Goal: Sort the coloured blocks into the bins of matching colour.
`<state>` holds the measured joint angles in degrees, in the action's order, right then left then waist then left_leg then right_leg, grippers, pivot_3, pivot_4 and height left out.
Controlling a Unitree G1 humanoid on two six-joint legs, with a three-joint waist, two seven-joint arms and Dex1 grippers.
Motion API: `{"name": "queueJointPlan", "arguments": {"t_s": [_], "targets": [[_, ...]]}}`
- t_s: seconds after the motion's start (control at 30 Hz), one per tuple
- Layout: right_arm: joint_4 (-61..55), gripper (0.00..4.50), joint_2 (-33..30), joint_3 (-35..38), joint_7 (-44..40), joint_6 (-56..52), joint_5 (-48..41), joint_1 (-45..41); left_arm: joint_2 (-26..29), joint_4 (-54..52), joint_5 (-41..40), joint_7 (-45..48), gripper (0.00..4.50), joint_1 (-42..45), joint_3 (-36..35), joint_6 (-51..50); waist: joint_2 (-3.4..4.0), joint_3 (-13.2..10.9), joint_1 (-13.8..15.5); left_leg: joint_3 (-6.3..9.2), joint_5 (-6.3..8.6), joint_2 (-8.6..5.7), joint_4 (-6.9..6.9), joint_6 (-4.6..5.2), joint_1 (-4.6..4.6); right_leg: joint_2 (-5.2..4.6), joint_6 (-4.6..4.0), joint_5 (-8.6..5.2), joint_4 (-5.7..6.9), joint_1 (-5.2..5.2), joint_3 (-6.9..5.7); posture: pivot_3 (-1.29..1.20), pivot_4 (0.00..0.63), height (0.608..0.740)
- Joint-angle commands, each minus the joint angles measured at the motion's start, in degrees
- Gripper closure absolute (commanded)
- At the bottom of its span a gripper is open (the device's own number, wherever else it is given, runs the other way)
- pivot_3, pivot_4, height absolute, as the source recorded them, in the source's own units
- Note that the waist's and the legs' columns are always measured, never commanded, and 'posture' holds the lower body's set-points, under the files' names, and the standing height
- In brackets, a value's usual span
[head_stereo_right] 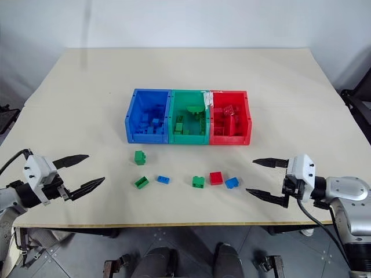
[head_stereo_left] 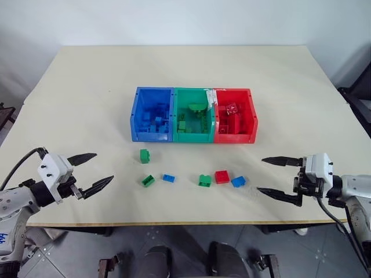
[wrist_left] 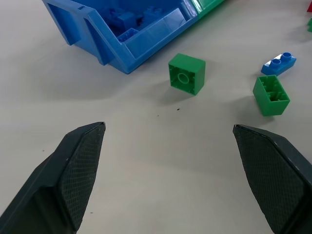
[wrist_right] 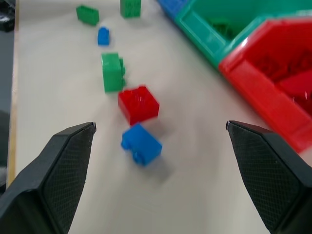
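Beige worktop (head_stereo_left: 87, 87) carrying the bins (head_stereo_left: 193, 115) mid-table, row's long axis running left-right: blue, green, red, each holding bricks. Left gripper (head_stereo_left: 93, 172) and right gripper (head_stereo_left: 272, 177) hovering at the near edge, jaws spread wide, grasping nothing. Six coloured blocks (head_stereo_left: 204, 180) lying loose in a left-right line just before the bins.
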<state>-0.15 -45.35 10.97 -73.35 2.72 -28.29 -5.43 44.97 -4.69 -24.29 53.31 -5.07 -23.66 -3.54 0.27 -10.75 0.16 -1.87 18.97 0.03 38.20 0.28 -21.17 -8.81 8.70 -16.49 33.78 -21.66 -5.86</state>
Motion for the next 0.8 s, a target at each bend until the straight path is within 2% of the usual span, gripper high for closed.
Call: {"name": "queueJointPlan", "arguments": {"t_s": [0.03, 0.3, 0.4, 0.57, 0.67, 0.8], "targets": [[-3.64, 0.00, 0.41, 1.40, 1.37, -0.35, -1.19, 1.04, -0.59, -1.41, -0.02, 0.09, 0.03, -0.20, 0.74, 0.09, 0.00, 0.00, 0.04, 0.00, 0.00, 0.00, 0.01, 0.00, 0.00, 0.00, 0.00, 0.00, 0.00, 0.00, 0.00, 0.00, 0.150, 0.740], [0.27, 0.00, -3.08, 9.23, 1.13, 2.83, 0.57, 7.41, -3.77, -10.29, -0.24, 0.07, 0.03, 6.14, 12.53, -3.00, 0.00, 0.00, 1.53, 0.01, 0.03, -0.05, 0.15, 0.05, -0.04, -0.02, 0.02, 0.01, 0.01, 0.05, 0.03, 0.00, 0.150, 0.740], [6.57, 0.00, -6.49, 7.82, -3.45, 8.76, 4.53, 6.66, -5.29, -14.58, -0.19, 0.47, 0.03, 9.32, 18.02, -4.74, 0.00, 0.00, 1.24, -0.03, 0.03, -0.07, 0.17, 0.05, 0.01, 0.00, 0.03, 0.02, 0.03, 0.08, 0.05, 0.00, 0.150, 0.740], [9.82, 0.00, -7.22, 1.68, -7.80, 8.49, 5.73, -1.46, -4.61, -18.60, -0.91, 1.65, 0.03, 9.07, 20.15, -6.42, 0.03, 0.00, -0.31, -0.15, 0.02, 0.11, 0.09, -0.02, 0.14, 0.17, -0.04, -0.01, 0.04, 0.07, 0.09, 0.00, 0.150, 0.740], [10.42, 0.00, -7.63, -4.12, -12.12, 8.47, 8.10, -5.65, -3.66, -18.79, -2.21, 2.48, 0.03, 7.96, 19.04, -8.48, 0.04, -0.01, -0.35, -0.15, -0.01, 0.17, 0.10, -0.06, 0.16, 0.22, -0.07, -0.03, 0.06, 0.06, 0.08, 0.00, 0.150, 0.740], [10.33, 0.00, -4.63, -14.43, -13.75, 1.91, 12.26, -16.52, -2.78, -19.10, -2.67, 3.69, 0.03, 5.02, 17.00, -7.29, 0.07, -0.03, -0.21, -0.10, 0.03, 0.16, 0.34, -0.01, 0.04, 0.19, -0.06, -0.03, 0.06, 0.06, 0.09, 0.00, 0.150, 0.740]]}}
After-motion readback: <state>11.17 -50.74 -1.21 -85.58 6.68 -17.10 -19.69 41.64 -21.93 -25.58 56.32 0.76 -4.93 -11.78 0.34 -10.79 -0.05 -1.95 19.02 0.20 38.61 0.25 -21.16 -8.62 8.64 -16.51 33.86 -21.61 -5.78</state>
